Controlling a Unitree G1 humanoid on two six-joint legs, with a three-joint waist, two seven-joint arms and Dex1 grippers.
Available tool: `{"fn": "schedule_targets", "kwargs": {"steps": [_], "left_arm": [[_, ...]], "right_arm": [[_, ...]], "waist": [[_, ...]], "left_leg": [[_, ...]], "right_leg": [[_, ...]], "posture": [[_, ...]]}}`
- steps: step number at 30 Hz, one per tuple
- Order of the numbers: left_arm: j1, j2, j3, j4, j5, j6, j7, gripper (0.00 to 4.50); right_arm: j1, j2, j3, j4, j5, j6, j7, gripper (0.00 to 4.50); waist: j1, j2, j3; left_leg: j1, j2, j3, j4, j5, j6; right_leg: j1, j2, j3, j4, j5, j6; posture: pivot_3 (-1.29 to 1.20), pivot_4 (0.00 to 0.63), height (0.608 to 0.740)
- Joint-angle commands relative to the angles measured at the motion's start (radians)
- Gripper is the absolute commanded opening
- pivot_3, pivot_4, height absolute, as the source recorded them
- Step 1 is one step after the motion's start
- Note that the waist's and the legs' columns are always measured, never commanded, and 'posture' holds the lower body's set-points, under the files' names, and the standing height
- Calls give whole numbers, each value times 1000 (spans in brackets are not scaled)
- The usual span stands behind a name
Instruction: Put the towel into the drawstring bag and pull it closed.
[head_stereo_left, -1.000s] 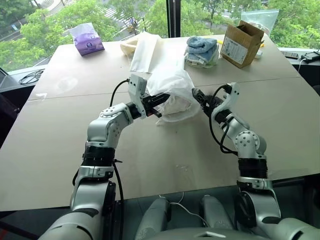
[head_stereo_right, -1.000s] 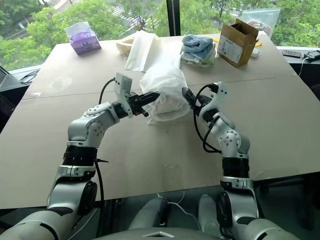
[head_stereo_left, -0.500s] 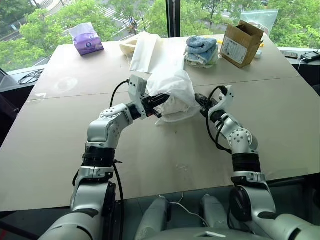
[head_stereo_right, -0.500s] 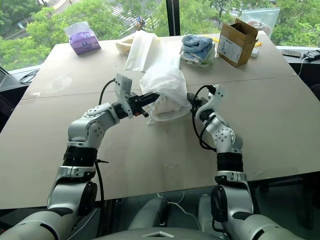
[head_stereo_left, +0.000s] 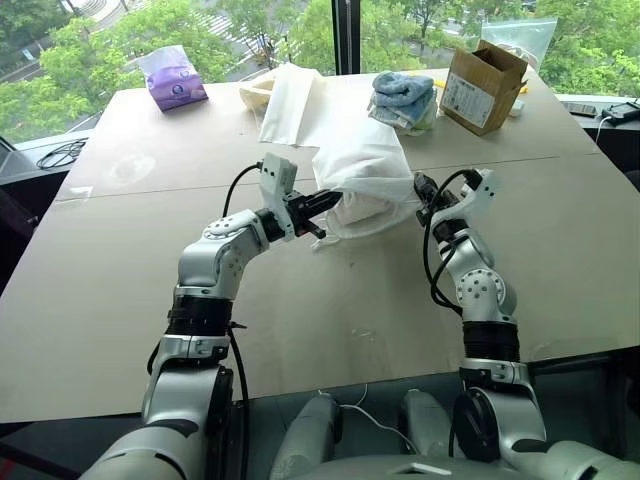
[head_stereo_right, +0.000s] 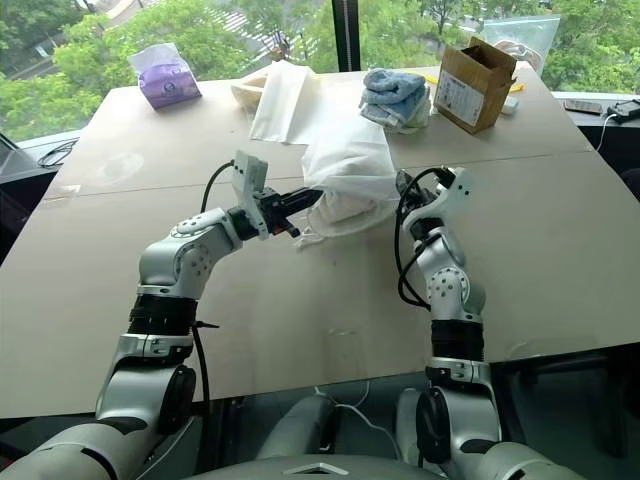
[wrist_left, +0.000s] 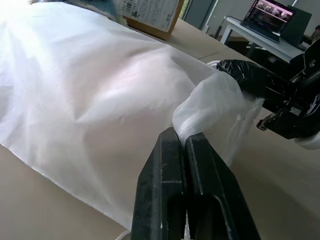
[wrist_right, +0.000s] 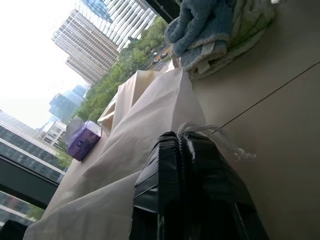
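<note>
The white drawstring bag (head_stereo_left: 365, 180) lies on the middle of the table, its mouth held between my two grippers. On its left side my left gripper (head_stereo_left: 325, 203) is shut on a fold of the bag's thin fabric (wrist_left: 200, 107). At the bag's right side my right gripper (head_stereo_left: 420, 190) is shut on the white cord drawstring (wrist_right: 215, 132), which loops out over its fingertips. The left wrist view shows the black fingers (wrist_left: 245, 77) of the right gripper against the bag's far edge. The towel is hidden.
At the table's far side lie flat cream cloth sheets (head_stereo_left: 290, 100), a stack of blue and white towels (head_stereo_left: 403, 98), a cardboard box (head_stereo_left: 483, 85) and a purple tissue pack (head_stereo_left: 175, 80). Bare tabletop (head_stereo_left: 330, 310) spreads in front of the bag.
My right gripper went from open to shut on the cord and drew away to the right, stretching the bag that way. The left gripper kept its hold and stayed still.
</note>
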Motion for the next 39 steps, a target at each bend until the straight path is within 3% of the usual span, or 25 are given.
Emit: {"fn": "schedule_targets", "kwargs": {"steps": [1,6,16,17,18,22,23,24,25,32,39], "left_arm": [[2,9,14,-48,-4,-9,-1,0],[1,8,14,-45,-3,-11,0,0],[0,6,10,-42,-1,-15,1,0],[1,6,11,-42,-1,-16,2,0],[1,5,11,-43,-1,-16,2,0],[5,4,13,-46,-2,-19,6,0],[7,3,14,-47,-3,-19,7,0],[8,3,15,-48,-3,-20,8,0],[9,2,16,-48,-4,-20,9,0],[13,-2,16,-47,-5,-23,13,0],[14,-4,15,-48,-3,-24,14,0]], "right_arm": [[10,16,26,-56,-5,-5,-7,1596],[1,-8,27,-51,-1,26,-7,4137],[-76,-178,56,65,-45,111,119,4137],[-86,-192,59,78,-48,116,135,3646],[-92,-202,62,86,-51,121,147,3475],[-102,-225,71,99,-64,139,173,1533],[-102,-228,72,99,-65,143,177,814],[-102,-230,72,97,-66,148,180,662],[-101,-230,72,94,-65,153,181,234],[-108,-228,40,74,-71,134,155,103],[-87,-185,-88,-44,-11,94,5,103]], "waist": [[0,0,0],[1,0,0],[0,0,0],[0,0,0],[1,0,0],[2,0,0],[2,0,0],[1,0,0],[1,0,0],[2,0,0],[3,0,0]], "left_leg": [[0,0,0,0,0,0],[0,0,0,0,0,0],[0,0,0,0,0,0],[0,0,0,0,0,0],[0,0,0,0,0,0],[0,0,1,0,0,0],[0,0,0,0,0,0],[0,0,0,0,0,0],[0,0,0,0,0,0],[0,0,0,0,0,0],[0,0,0,0,0,0]], "right_leg": [[0,0,0,0,0,0],[0,0,0,0,0,0],[0,0,0,0,0,0],[0,0,0,0,0,0],[0,0,0,0,0,0],[0,0,0,0,0,0],[0,0,0,0,0,0],[0,0,0,0,0,0],[0,0,0,0,0,0],[0,0,0,0,0,0],[0,0,0,0,0,0]], "posture": [[0,150,740],[0,150,740],[0,150,740],[0,150,740],[0,150,740],[0,150,740],[0,150,740],[0,150,740],[0,150,740],[0,150,740],[0,150,740]]}}
